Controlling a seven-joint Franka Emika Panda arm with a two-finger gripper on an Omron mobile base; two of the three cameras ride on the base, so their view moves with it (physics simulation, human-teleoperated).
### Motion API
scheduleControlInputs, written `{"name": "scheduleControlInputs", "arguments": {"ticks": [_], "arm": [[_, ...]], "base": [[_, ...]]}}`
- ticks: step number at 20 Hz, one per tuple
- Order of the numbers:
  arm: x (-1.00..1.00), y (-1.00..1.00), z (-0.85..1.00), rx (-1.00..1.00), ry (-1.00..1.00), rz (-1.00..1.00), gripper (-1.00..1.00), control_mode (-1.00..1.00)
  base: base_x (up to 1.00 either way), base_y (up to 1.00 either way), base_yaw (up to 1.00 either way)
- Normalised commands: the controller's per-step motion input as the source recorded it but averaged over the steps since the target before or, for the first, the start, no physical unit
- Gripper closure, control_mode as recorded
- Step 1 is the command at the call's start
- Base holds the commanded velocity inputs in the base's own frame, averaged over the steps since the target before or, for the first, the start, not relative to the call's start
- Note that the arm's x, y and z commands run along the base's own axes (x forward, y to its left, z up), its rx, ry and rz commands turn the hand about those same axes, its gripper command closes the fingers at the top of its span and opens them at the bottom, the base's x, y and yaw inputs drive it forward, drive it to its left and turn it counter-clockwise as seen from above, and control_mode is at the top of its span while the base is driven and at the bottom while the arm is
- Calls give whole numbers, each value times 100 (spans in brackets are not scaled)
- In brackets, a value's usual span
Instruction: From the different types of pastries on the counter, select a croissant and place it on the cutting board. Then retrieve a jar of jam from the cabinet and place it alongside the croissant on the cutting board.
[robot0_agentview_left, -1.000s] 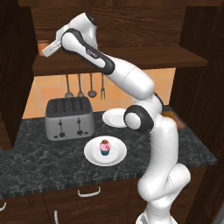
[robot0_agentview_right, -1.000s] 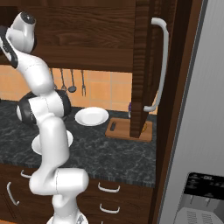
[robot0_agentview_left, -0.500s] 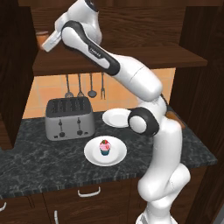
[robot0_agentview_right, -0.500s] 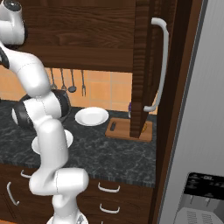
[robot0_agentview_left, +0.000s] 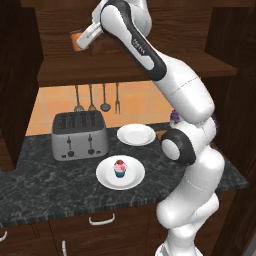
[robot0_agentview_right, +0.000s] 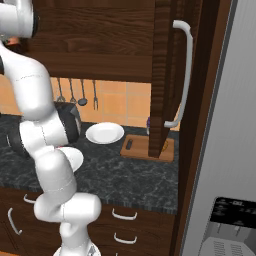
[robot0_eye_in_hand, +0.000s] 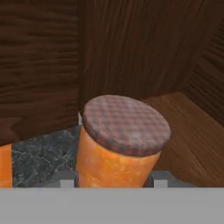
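While the gripper (robot0_eye_in_hand: 114, 183) is clasping the jar of jam (robot0_eye_in_hand: 119, 142) by its sides inside the cabinet (robot0_agentview_left: 145, 62) above the counter (robot0_agentview_left: 60, 192), the small rigid jar is looking smooth, possibly slippery, best squeezed mid-body beneath the lid.

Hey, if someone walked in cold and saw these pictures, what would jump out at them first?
Probably the white arm stretched high into the dark wooden cabinet, its gripper up against the orange jar of jam, which looms large in the hand view. Next, the pink-frosted cupcake on a white plate on the dark counter, in front of the toaster.
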Motion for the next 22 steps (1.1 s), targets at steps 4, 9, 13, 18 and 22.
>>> {"name": "scheduleControlInputs", "arguments": {"ticks": [4,9,13,18,22], "arm": [[-100,-53,-14,7,-3,-23,100,-100],[-100,-18,-6,8,-28,-24,100,-100],[-100,-17,-8,4,-27,-27,100,-100],[-100,-25,-31,3,-8,-45,100,-100],[-100,-40,-21,7,-3,-50,100,-100]], "base": [[0,0,0],[0,0,0],[0,0,0],[0,0,0],[0,0,0]]}}
